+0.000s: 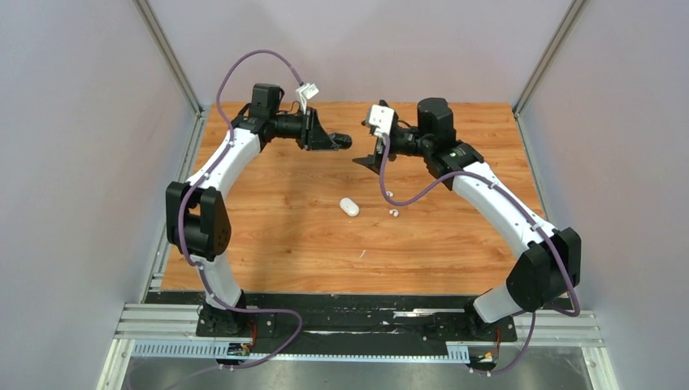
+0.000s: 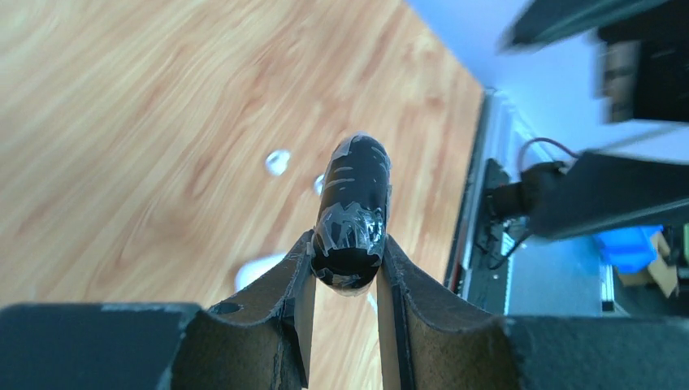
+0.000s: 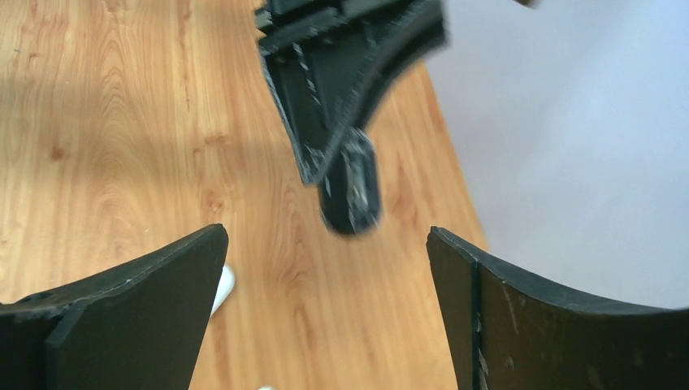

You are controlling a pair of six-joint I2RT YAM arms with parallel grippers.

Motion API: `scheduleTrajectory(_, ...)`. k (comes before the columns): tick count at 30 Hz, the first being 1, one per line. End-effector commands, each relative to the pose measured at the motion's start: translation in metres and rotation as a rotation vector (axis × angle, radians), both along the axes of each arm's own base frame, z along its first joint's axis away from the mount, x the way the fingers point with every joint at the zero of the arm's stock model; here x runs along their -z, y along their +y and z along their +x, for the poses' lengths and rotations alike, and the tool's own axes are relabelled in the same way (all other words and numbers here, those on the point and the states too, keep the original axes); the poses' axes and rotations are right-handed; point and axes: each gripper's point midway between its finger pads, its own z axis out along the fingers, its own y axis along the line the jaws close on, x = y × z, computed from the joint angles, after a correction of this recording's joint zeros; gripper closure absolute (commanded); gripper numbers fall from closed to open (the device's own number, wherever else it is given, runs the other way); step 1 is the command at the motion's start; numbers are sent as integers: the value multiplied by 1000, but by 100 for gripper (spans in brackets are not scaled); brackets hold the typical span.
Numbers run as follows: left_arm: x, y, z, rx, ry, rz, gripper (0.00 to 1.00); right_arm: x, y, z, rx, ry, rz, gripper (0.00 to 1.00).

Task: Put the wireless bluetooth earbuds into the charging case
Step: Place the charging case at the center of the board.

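Earbuds (image 1: 394, 213) loose on table (image 1: 268, 244); left claw (image 2: 348, 252) pinches black case (image 2: 353, 195) by its tip, right claw (image 3: 325, 244) wide and empty. One bump could twist it free.

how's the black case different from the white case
Colour: the black case is dark with silvery scuffs; the white case looks plain.
Place: the black case is clamped in the left end effector, raised off the table; the white case lies on the wood with nothing touching it.
Both are rounded pebble shapes.
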Motion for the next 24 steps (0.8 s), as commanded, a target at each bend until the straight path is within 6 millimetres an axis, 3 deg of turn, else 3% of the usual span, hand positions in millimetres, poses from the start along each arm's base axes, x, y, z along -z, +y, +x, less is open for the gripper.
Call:
scheduleTrajectory(1,87,43,1,-151,212,253,100,-8,-34,-2,138,232,121,0)
scheduleTrajectory(6,146,67,1,-246,419,380,100,61,-70,11,375,591,176,0)
scheduleTrajectory(13,207,94,-1,-334,617,526,100,144,-77,-3,458,880,123,8)
scheduleTrajectory(20,244,107,-9,-358,751,572,96,173,-66,4,445,893,65,14)
scheduleTrajectory(24,253,117,-9,-392,767,622,75,184,-46,5,385,836,-3,14)
